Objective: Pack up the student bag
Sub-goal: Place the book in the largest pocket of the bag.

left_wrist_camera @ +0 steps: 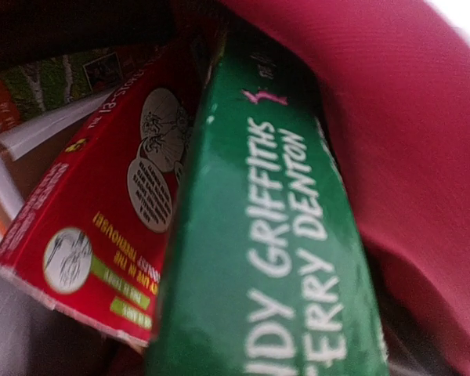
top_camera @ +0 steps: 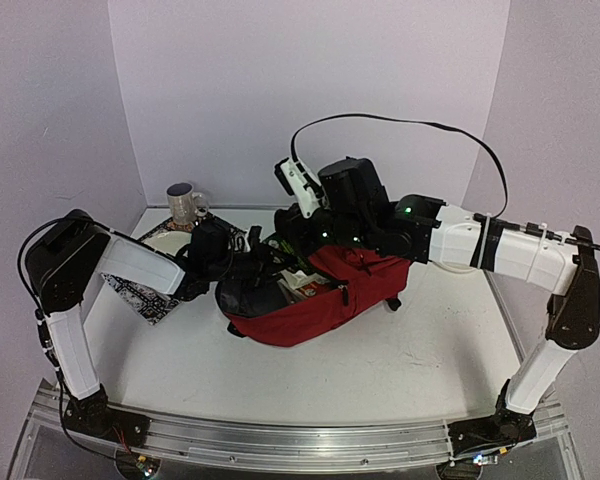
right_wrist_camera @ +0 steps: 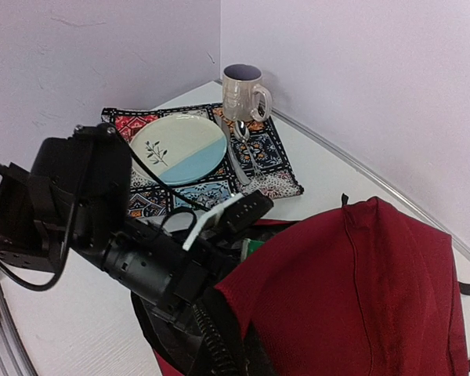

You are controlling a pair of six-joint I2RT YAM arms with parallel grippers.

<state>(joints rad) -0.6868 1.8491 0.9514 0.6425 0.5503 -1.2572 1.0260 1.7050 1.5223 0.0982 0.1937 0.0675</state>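
Observation:
The dark red student bag (top_camera: 310, 300) lies in the middle of the table with its mouth facing left. My left gripper (top_camera: 258, 264) reaches into that mouth; its fingers do not show. In the left wrist view a green book (left_wrist_camera: 274, 258) fills the space at the jaws and runs away from the camera, seemingly gripped, beside a red book (left_wrist_camera: 110, 227) under the bag's red fabric (left_wrist_camera: 423, 157). The right gripper (top_camera: 302, 242) is shut on the bag's upper flap (right_wrist_camera: 360, 298) and holds it raised. A green corner of the book (right_wrist_camera: 254, 249) shows inside.
At the back left a patterned mat (right_wrist_camera: 266, 168) carries a cream-and-blue plate (right_wrist_camera: 180, 141) and a spoon (right_wrist_camera: 239, 145). A mug (right_wrist_camera: 244, 92) stands by the corner of the walls. The left arm's black wrist (right_wrist_camera: 141, 258) crosses in front of the bag's mouth.

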